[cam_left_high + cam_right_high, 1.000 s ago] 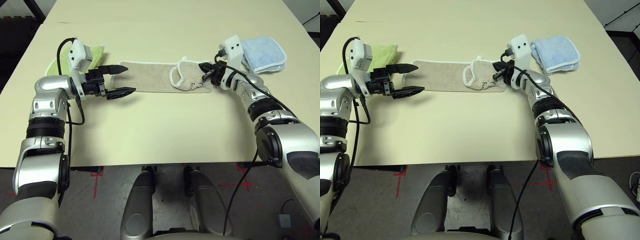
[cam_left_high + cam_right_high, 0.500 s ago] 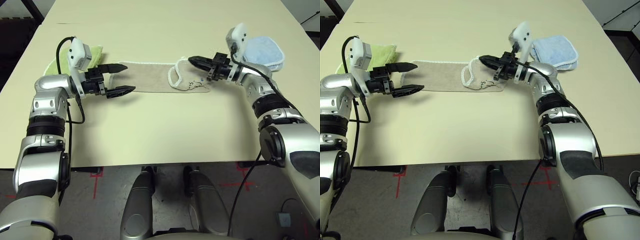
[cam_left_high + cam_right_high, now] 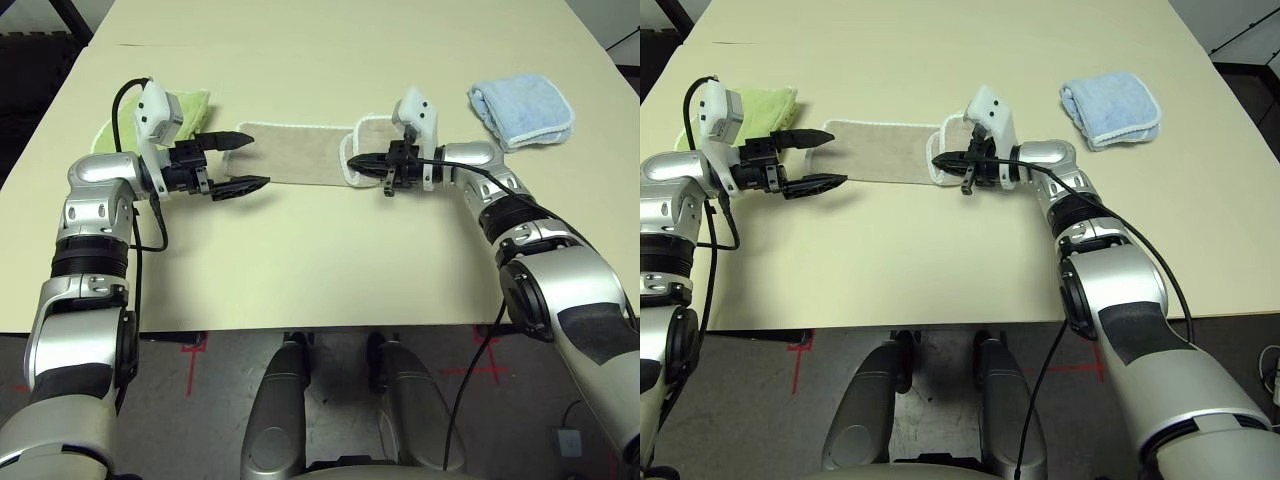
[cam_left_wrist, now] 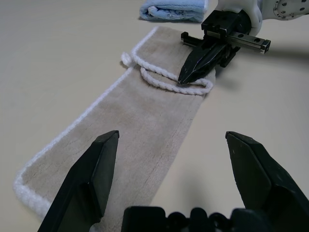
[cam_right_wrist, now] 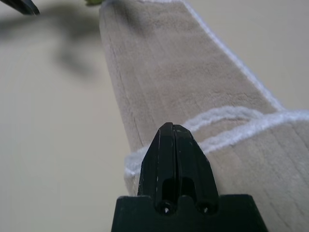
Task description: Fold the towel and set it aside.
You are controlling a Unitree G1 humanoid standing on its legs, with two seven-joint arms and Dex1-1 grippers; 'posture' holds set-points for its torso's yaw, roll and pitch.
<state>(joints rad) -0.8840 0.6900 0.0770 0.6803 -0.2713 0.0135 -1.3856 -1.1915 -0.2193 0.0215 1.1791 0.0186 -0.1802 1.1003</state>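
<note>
The beige towel lies as a long strip across the table, and its right end is folded back over itself with the white edging showing as a loop. My right gripper is shut and points left. Its tip rests on that white edging, and I see no cloth between its fingers. My left gripper is open at the towel's left end, one finger over the cloth and one off its near side. Its fingers stand wide apart with nothing between them.
A lime-green folded towel lies behind my left gripper. A light blue folded towel sits at the far right, behind my right forearm. The table's near edge runs beneath both arms.
My right gripper has swung from the towel's right end up and round, and now points left with its tip on the folded edge. The left arm has not moved.
</note>
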